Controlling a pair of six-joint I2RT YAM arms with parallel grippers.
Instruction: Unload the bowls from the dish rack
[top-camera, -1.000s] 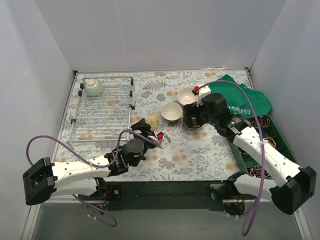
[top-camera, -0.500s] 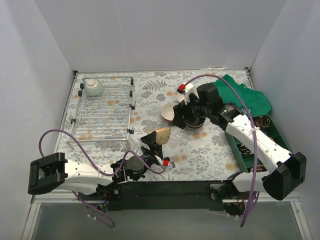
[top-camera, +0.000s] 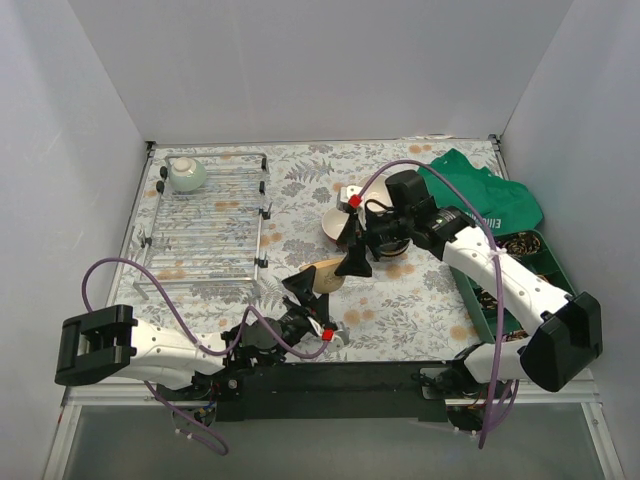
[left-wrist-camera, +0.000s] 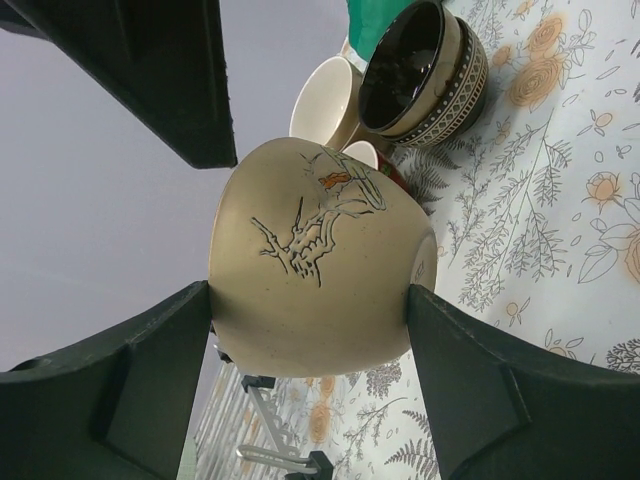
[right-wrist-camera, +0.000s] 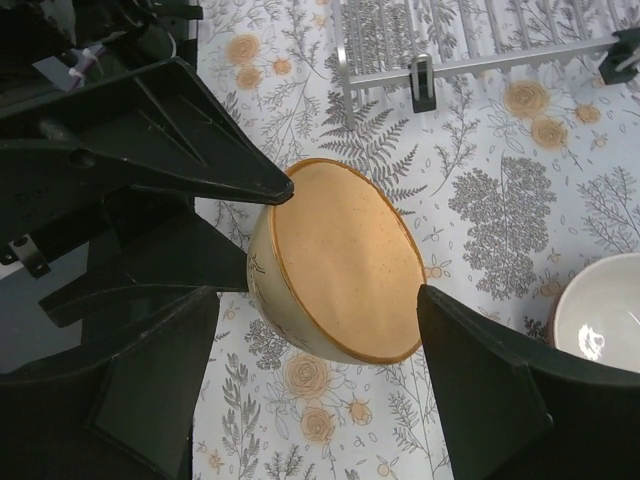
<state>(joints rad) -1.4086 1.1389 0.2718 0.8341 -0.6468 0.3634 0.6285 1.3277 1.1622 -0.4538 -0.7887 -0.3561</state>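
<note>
Tan bowl hangs tipped on its side above the counter, clamped between the left fingers. Right fingers stand wide apart on either side of its rim, contact unclear. Well away from both, a mint bowl sits on the dish rack.
</note>
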